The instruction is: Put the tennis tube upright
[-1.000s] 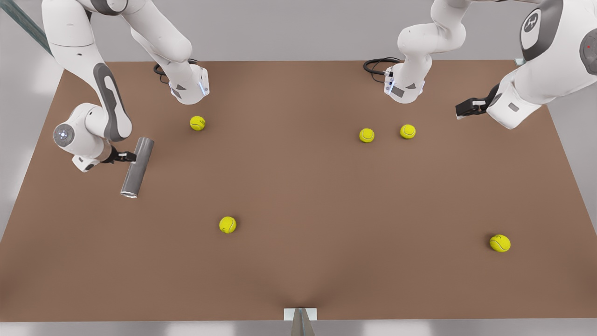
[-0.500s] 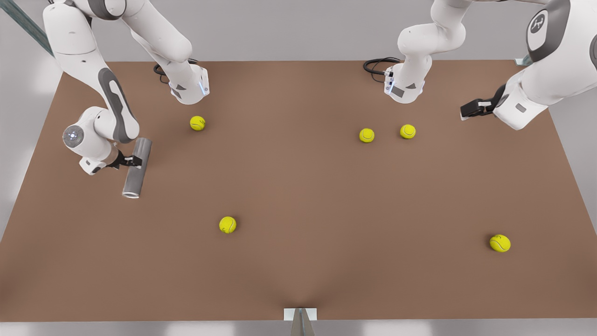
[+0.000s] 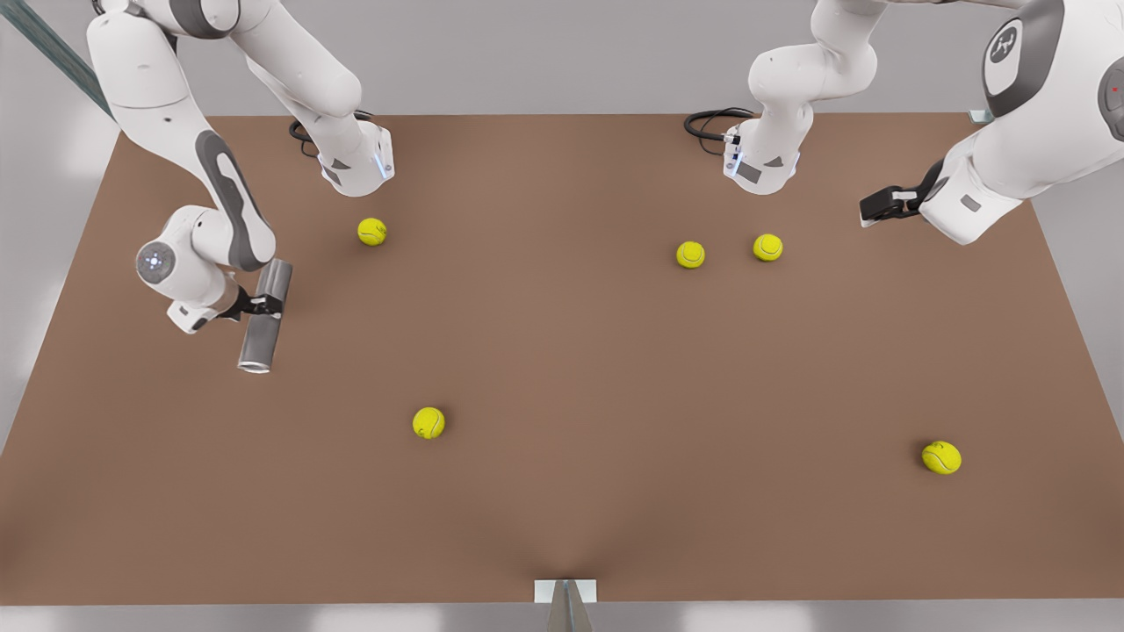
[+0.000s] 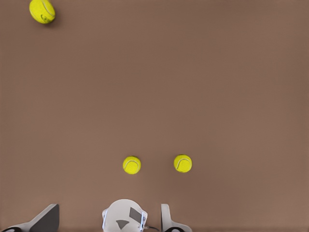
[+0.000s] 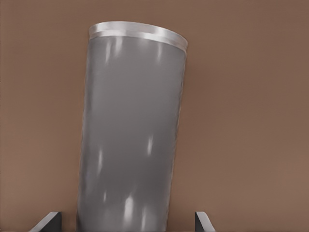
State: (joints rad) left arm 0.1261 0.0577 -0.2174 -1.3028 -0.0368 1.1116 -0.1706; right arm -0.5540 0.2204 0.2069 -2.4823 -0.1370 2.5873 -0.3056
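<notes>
The tennis tube is a plain grey cylinder with a silvery rim at its front end. It lies on the table at the front view's left, rim end toward the front. My right gripper is shut on the tube's middle from the side. In the right wrist view the tube runs away from the camera between the two fingers, rim farthest. My left gripper waits open above the table's far right edge in the front view, its fingers spread wide.
Several yellow-green tennis balls lie on the brown table: one behind the tube, one toward the front, two near the far arm base, one at front right.
My right gripper has shifted a little toward the front view's right and turned, bringing the tube slightly round, its rim end staying near the same spot. The left arm only wavered slightly.
</notes>
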